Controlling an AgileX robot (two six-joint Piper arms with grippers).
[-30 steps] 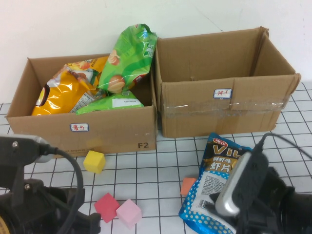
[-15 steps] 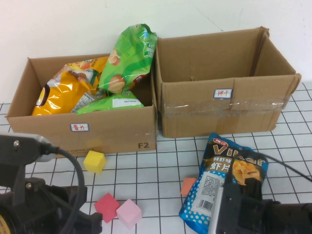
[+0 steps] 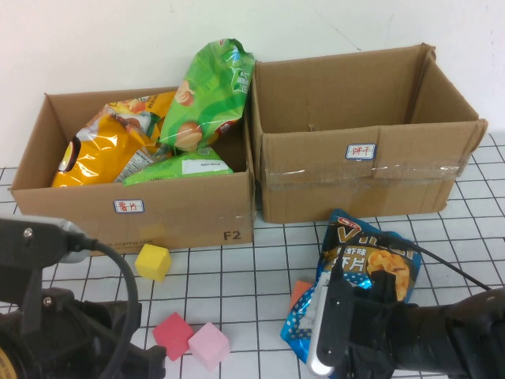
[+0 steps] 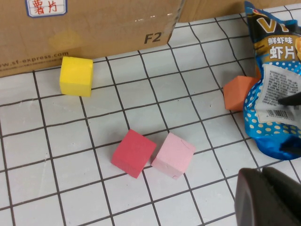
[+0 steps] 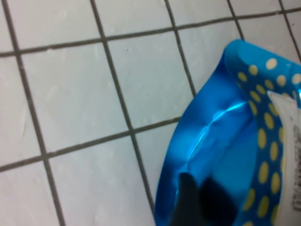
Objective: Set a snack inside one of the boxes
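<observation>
Boxes: left box already holds orange and green bags; right box shows no contents from this angle; left box is the likelier target.
Snack: blue shrimp-chip bag lies on the gridded table just in front of the right box, its near end under the right arm.
Right gripper: down over the bag's near end; cannot tell whether it grips the bag or stands released.
Left gripper: clenched, empty, parked near the foam cubes.
Risk: slick, puffy foil may slip from a thin edge pinch; the bag, once lifted, may catch the left box's front wall.
Small items: orange cube touches the bag and may get dragged.
</observation>
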